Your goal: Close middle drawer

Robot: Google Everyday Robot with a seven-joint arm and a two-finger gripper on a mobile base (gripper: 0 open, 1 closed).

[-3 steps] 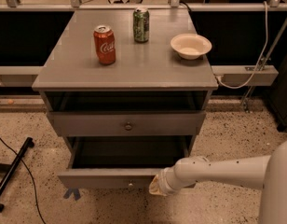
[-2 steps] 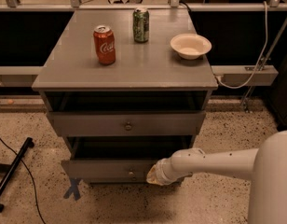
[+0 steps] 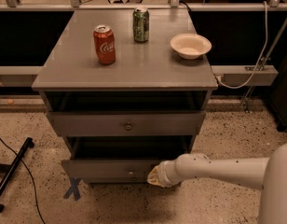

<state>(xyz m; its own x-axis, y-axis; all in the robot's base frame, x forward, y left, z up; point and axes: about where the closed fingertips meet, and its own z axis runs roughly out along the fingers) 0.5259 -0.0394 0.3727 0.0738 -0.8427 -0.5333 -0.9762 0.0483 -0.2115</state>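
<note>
The middle drawer is the lower grey drawer that shows in the camera view, with a small round knob. It stands well out from the cabinet, with a dark gap above its front. My gripper is at the end of the white arm reaching in from the right. It rests against the drawer front just right of the knob. The wider drawer above also stands slightly out. The lowest drawer is almost out of view.
On the cabinet top stand a red cola can, a green can and a white bowl. A black stand leg and a cable lie on the floor at left. A blue tape mark is by the cabinet's front left corner.
The middle drawer has slid back into the cabinet, from far out to a little less far out. My arm has moved forward and left with it, staying against the front.
</note>
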